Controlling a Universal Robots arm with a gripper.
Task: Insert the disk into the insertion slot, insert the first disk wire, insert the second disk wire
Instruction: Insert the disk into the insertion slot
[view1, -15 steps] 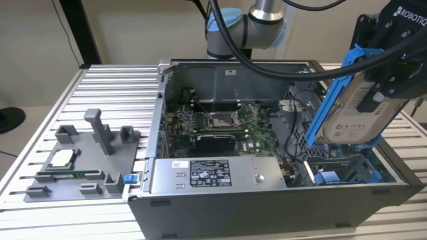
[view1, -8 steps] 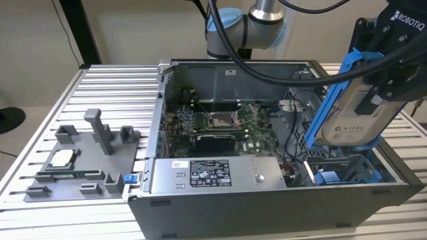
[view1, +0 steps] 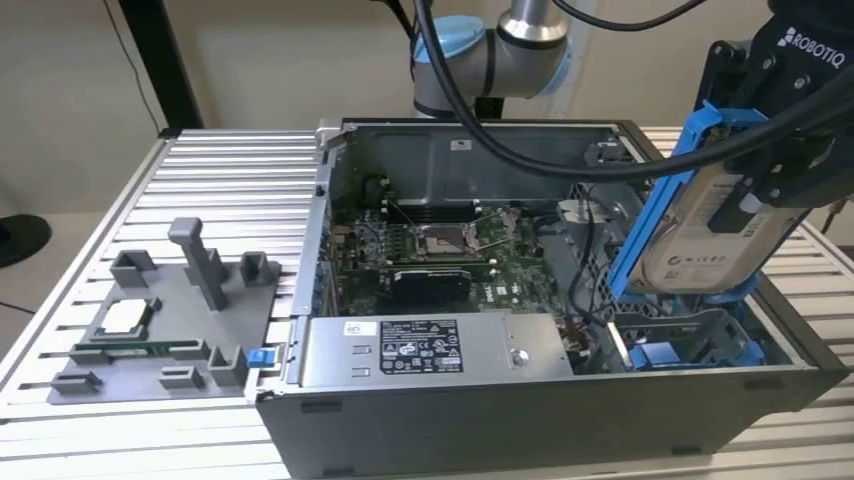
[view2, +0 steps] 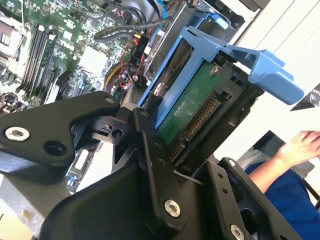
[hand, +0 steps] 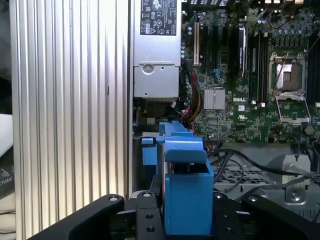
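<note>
Clearly the gripper (view1: 767, 185) is pinching the disk (view1: 687, 255). Its fingers (view2: 150, 135) are pressed against the two flat faces at one end. The disk hangs tilted in the air at the exterior view's right, over the near right corner of the case (view1: 534, 425). It is above the slot (view1: 681, 345) and not yet in it.

I judge the disk to be stiff and dense for its size, so it will not sag, though it would swing its weight about a grip at one end. It looks easily hurt by knocks. The second wrist view shows its bare green board (view2: 192, 107) and a connector row close to the fingers, both best left untouched. The blue frame (view2: 250, 60) is smooth plastic, likely slippery and a little springy, so the metal faces or the long side rails seem the safer hold.

A person's hand (view2: 300, 147) rests beyond the case in the second wrist view.
</note>
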